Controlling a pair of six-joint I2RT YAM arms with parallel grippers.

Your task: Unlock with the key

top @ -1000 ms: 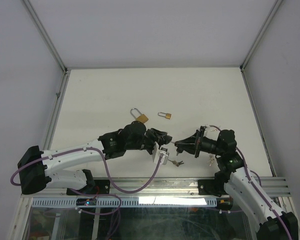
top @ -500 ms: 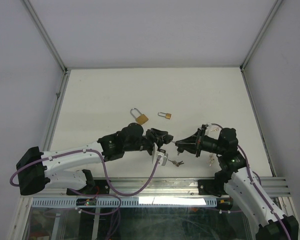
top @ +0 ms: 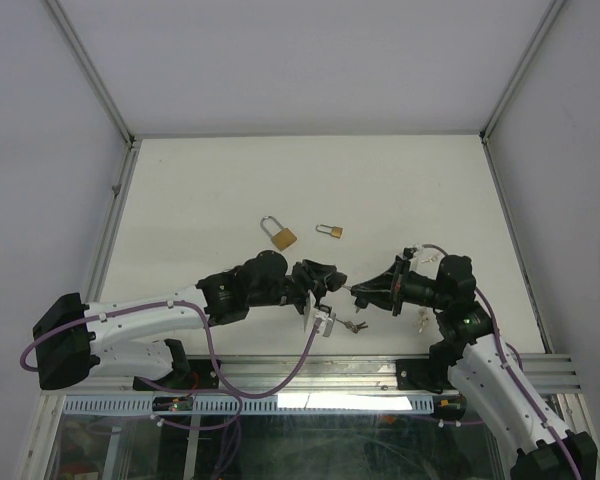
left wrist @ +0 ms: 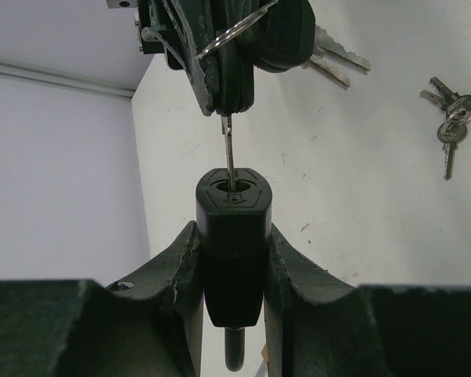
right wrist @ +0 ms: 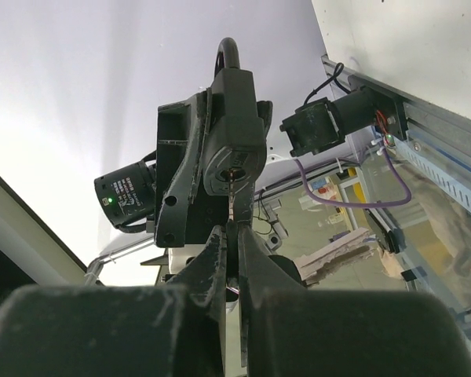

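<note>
Black block-shaped padlock [left wrist: 232,216] clamped in left gripper [left wrist: 232,247], between the arms. Right gripper [right wrist: 232,239] pinched on thin silver key [left wrist: 229,145], tip at keyway [left wrist: 233,187]. Keep blade coaxial, seat fully, then twist.

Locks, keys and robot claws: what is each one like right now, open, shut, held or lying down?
Black padlock: held, shackle looks shut.
Key: held, tip in the keyhole, blade mostly outside.
Left gripper: shut on the black padlock.
Right gripper: shut on the key.
Big brass padlock: lying on the table, shackle shut.
Small brass padlock: lying there, shackle shut.
Spare keys: lying loose.
</note>
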